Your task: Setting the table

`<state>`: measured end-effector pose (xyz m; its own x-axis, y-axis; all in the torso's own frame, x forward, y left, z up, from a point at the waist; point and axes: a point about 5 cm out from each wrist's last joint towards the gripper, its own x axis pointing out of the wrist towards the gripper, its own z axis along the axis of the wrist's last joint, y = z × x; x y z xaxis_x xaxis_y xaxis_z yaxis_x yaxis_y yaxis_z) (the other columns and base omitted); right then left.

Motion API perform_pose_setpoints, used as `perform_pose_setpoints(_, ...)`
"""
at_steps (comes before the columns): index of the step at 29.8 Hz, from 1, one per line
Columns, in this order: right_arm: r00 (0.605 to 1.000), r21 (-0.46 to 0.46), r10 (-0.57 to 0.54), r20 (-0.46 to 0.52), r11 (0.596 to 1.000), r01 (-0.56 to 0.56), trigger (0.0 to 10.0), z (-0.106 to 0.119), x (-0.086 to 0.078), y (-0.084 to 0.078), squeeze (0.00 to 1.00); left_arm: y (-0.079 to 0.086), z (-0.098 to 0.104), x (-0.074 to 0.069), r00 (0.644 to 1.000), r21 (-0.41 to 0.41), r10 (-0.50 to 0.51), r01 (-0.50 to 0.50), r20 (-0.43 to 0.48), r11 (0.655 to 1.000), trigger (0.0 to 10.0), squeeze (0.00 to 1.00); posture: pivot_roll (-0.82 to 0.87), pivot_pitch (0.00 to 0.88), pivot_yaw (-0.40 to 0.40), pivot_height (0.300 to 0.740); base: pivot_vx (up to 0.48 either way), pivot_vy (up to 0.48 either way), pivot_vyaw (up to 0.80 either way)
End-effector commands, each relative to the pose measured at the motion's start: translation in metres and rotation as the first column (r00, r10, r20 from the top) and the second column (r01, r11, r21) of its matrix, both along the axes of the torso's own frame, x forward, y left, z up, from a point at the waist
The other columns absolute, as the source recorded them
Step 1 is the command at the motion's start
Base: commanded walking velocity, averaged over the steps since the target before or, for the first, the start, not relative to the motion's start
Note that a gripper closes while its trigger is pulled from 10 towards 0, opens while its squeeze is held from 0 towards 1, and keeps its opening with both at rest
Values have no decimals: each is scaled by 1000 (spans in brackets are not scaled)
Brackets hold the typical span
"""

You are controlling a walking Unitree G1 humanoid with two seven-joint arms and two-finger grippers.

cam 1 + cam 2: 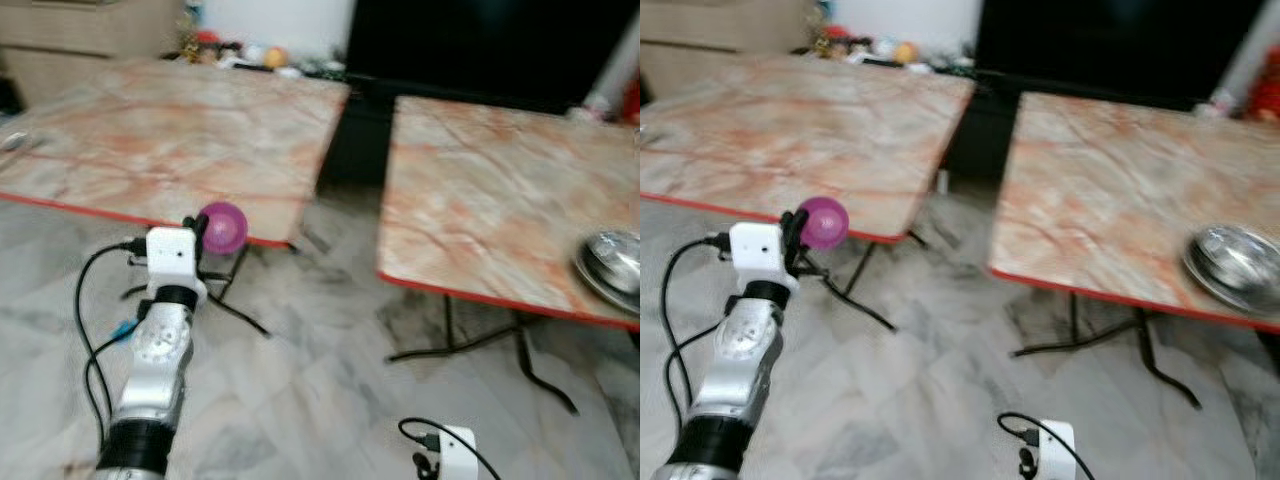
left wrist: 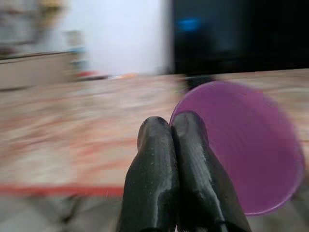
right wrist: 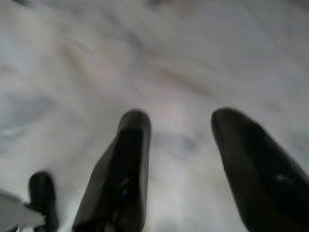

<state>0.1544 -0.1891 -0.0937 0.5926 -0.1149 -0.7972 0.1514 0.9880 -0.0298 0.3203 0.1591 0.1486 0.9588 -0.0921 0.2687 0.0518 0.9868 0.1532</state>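
Note:
My left gripper [image 1: 203, 232] is shut on the rim of a purple plastic bowl [image 1: 224, 227], held up in front of the near edge of the left marble-topped table [image 1: 170, 140]. In the left wrist view the two black fingers [image 2: 169, 159] press together on the purple bowl [image 2: 241, 154]. A silver metal dish [image 1: 612, 262] lies at the near edge of the right table [image 1: 480, 190]. My right arm hangs low; its gripper [image 3: 181, 130] stands open over the pale marble floor.
A narrow gap [image 1: 355, 150] separates the two red-edged folding tables, whose black legs [image 1: 500, 345] stand on the marble floor. A dark screen [image 1: 480, 45] and small clutter [image 1: 240, 52] stand behind the tables. A wooden cabinet [image 1: 80, 40] is at far left.

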Motion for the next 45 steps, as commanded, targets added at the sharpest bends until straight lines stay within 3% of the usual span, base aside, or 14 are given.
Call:
perform_pose_setpoints(1,1000,9,-8,4,1000,8,10000,0,2,3,0,7,5,1,1000,26,3,-3,15,1000,10000,0,167,0,-73,740,0,-405,0)
perform_pose_setpoints(20,1000,10,-24,15,1000,24,10000,1,4,7,0,39,8,0,997,220,-63,71,-42,973,10000,0,175,0,-38,740,0,-404,0)
perform_pose_setpoints(25,999,12,-28,20,1000,28,10000,1,4,7,0,43,8,0,996,234,-71,81,-52,969,10000,0,176,0,-42,740,0,-395,0)
perform_pose_setpoints(45,999,10,-25,20,1000,24,10000,1,5,6,0,34,2,2,993,86,-86,93,-78,992,10000,0,172,0,-54,740,0,-50,0)
